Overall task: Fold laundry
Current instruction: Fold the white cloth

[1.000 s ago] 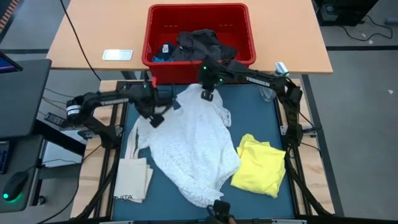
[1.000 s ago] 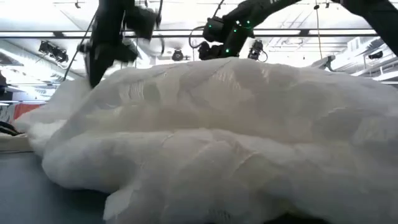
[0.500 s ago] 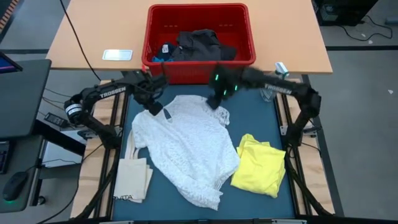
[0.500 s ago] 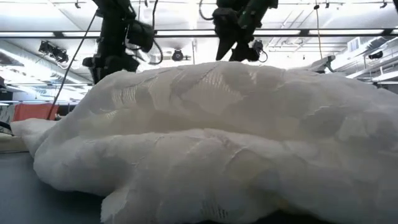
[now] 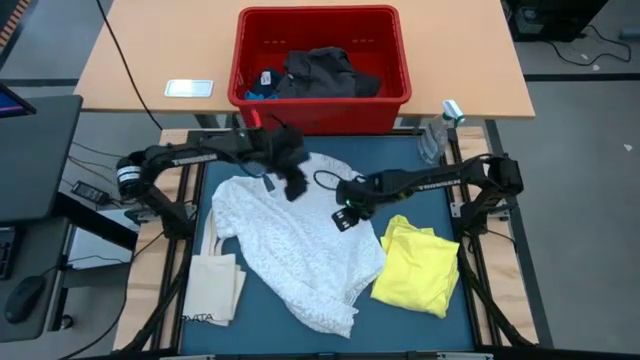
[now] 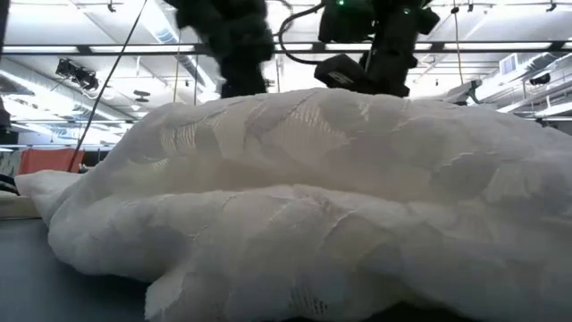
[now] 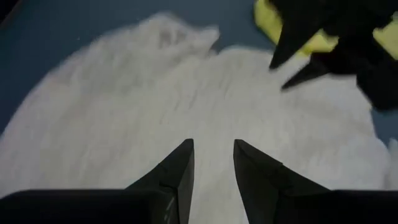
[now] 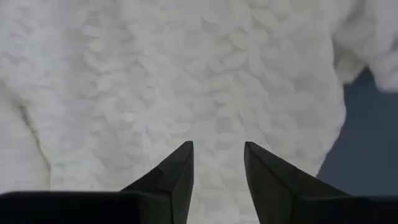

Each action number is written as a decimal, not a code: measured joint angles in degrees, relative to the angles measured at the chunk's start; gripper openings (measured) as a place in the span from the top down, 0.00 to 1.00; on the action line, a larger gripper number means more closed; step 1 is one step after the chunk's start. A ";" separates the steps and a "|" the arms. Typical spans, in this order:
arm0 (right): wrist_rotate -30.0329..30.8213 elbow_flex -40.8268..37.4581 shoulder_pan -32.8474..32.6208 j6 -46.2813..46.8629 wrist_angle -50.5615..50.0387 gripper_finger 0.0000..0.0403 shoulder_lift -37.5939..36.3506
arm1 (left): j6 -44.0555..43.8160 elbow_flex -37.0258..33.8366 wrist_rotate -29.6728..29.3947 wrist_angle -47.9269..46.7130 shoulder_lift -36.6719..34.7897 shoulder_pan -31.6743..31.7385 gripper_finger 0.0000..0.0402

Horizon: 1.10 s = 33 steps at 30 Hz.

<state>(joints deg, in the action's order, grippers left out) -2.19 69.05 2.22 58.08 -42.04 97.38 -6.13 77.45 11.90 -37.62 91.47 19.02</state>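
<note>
While the white garment [image 5: 300,240] lies spread on the desk [image 5: 400,310], both pincers hover above it, left pincer [image 7: 213,163] and right pincer [image 8: 217,167] parted and empty; next, an edge needs gripping for the first fold.

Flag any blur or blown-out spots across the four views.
High view: left pincer smeared by motion over the white garment. Low view: ceiling lights glare, arms mere silhouettes. Left wrist view: soft throughout, yellow garment and the other arm blurred. Right wrist view: slightly soft knit, right pincer open.
</note>
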 joint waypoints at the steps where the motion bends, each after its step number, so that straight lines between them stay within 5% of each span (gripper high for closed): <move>1: 0.25 -0.46 -0.25 0.89 0.25 0.64 -0.01 | 0.86 0.02 0.21 1.90 1.70 -0.43 0.71; 14: -3.78 -13.65 9.39 0.69 11.76 0.73 -0.02 | -1.11 -0.11 1.85 5.35 22.74 3.80 0.71; 20: -5.61 -16.28 19.26 -7.00 17.46 0.84 -0.02 | -9.49 0.06 1.43 2.06 23.81 9.24 0.72; 27: -6.28 -10.39 29.83 -21.75 19.10 0.97 -0.02 | -16.09 0.13 -0.44 -0.74 23.77 17.98 0.72; 33: -10.90 -4.90 31.31 -27.10 15.36 0.94 -1.08 | -14.94 -0.06 -3.69 -7.28 22.41 24.21 0.72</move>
<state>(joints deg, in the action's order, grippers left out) -13.09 64.15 33.53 30.99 -26.69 96.30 -21.07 77.39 8.21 -44.90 113.89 43.23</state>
